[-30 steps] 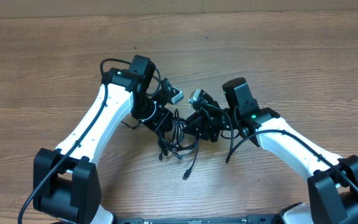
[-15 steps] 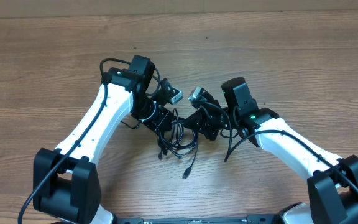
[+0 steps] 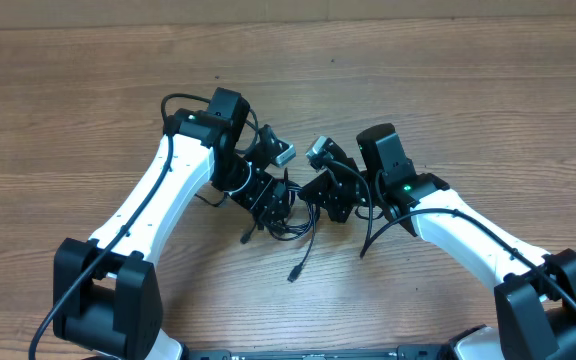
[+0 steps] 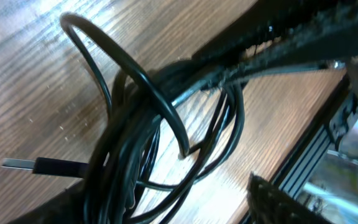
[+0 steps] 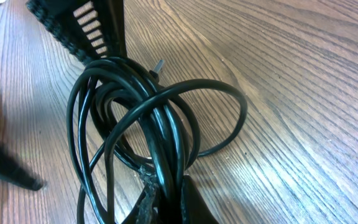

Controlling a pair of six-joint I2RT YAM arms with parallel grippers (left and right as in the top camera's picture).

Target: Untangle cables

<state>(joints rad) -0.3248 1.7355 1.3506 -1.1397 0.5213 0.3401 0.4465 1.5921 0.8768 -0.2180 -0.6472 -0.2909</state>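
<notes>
Wood-grain surface (image 3: 68, 100), both arms reaching in, cables (image 3: 288, 225) bunched between the two grippers.

What changed in the last second is a hand-off.
- The left gripper (image 3: 276, 203) was clamped and its jaws now stand spread. The left wrist view shows the coil loose between them, with a few strands pinched in the right gripper's fingers above.
- The right gripper (image 5: 166, 206) went the other way. It is pressed together, pinching a cluster of strands right at its tips, and the remaining loops fan out ahead of it above the wood.
- Overhead, the tangle has slid slightly, and the free plug (image 3: 293, 274) trailing below both grippers has shifted a little nearer to them.

My read is that right is now the anchor and left is free to re-grab. The cables are not untangled yet, since loops cross each other in both wrist views.

Likely next step: left takes a single loop or a plug end and pulls away from right.

Risk: loops snag on left's fingers as it backs off and drag the whole bundle along.
</notes>
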